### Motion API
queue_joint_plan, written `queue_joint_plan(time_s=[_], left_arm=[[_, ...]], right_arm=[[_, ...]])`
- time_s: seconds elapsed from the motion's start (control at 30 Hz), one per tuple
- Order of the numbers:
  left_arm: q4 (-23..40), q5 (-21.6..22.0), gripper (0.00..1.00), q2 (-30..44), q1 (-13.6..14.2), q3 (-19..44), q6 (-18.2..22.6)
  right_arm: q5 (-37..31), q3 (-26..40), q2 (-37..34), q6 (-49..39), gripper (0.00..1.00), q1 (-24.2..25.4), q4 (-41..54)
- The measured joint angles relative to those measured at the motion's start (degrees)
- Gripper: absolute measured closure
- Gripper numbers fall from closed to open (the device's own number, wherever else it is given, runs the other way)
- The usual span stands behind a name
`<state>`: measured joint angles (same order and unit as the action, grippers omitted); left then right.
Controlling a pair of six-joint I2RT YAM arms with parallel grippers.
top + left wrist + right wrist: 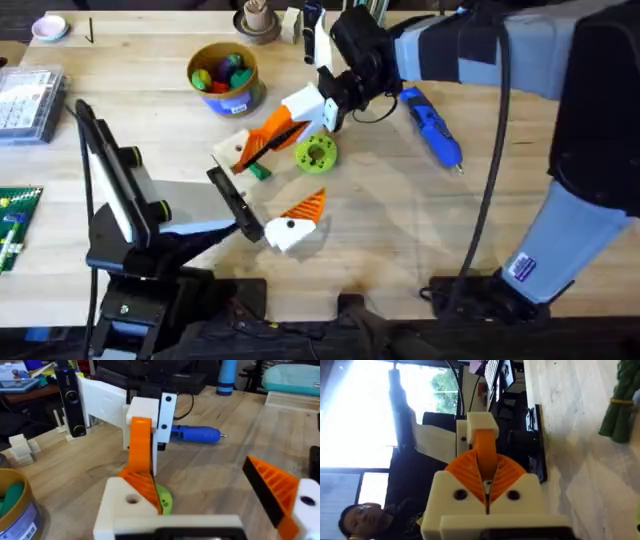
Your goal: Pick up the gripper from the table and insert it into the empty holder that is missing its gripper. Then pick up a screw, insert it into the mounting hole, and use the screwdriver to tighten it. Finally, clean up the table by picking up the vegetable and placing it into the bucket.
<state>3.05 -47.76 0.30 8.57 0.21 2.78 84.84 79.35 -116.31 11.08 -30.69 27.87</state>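
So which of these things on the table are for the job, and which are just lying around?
For the job: orange gripper, white holder, blue screwdriver, green vegetable, bucket.

Just lying about: lime-green disc, brown cup, clear plastic box, pink bowl.

The vegetable point(620, 405) is cut off at the frame edge; the bucket point(15, 505) is whole and clear in the overhead view.

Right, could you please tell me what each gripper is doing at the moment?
Left gripper: open.
Right gripper: shut on the small loose orange plastic wedge.
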Motion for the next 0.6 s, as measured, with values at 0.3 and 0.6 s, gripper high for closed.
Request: queue_joint_plan(time_s=[0.3, 0.6], left_arm=[[-0.1, 4.2, 0.008, 0.0, -0.2, 0.0, -0.2], [-0.2, 5.8, 0.008, 0.0, -0.1, 0.0, -0.9]], right_arm=[[-2.3, 0.0, 0.0, 10.0, 0.995, -1.0, -10.0], [-3.3, 0.0, 0.0, 13.8, 0.995, -1.1, -11.1]])
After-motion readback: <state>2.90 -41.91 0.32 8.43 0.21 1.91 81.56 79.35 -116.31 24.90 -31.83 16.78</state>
